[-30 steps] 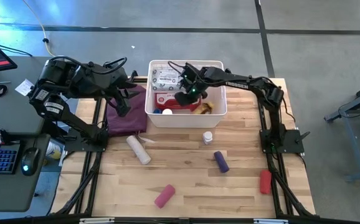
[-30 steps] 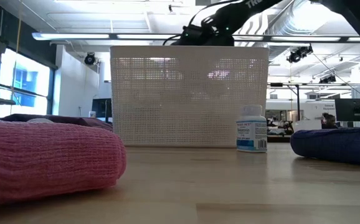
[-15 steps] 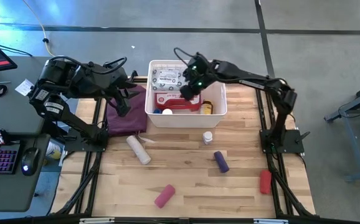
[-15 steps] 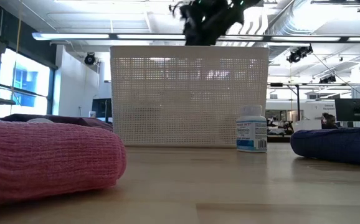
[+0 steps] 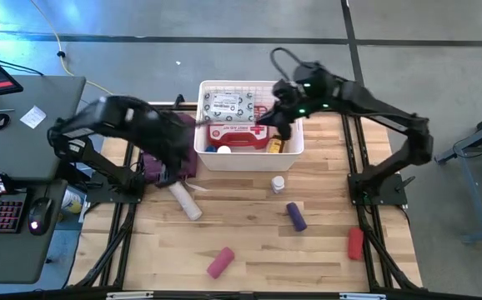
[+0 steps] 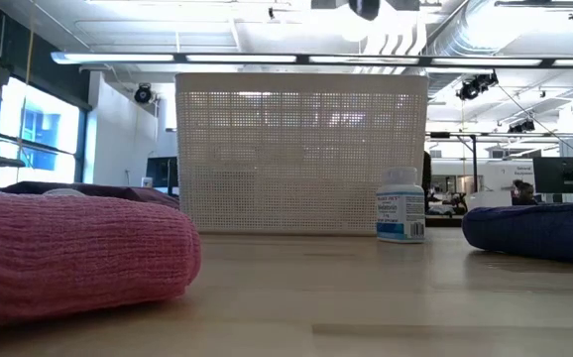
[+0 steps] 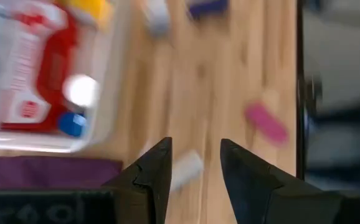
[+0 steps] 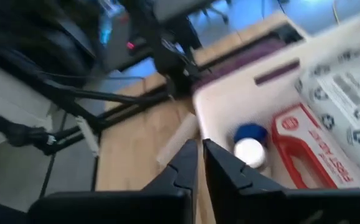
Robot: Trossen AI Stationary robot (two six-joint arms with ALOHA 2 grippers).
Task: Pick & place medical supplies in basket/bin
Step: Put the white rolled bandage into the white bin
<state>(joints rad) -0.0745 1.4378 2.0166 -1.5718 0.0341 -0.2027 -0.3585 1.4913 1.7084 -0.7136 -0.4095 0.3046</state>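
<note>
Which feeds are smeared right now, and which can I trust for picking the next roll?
High view: left arm smeared, table items sharp. Left wrist view: motion-blurred throughout, the pink roll just a streak. Right wrist view: soft too, the basket hazy. Low view: crisp on the small bottle.

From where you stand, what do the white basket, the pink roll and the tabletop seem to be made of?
The basket looks like matte white plastic: its wall is a fine moulded grid that light passes through. The pink roll seems a soft woven bandage, with a ribbed fuzzy surface. The tabletop appears to be pale wood planks with visible grain.
</note>
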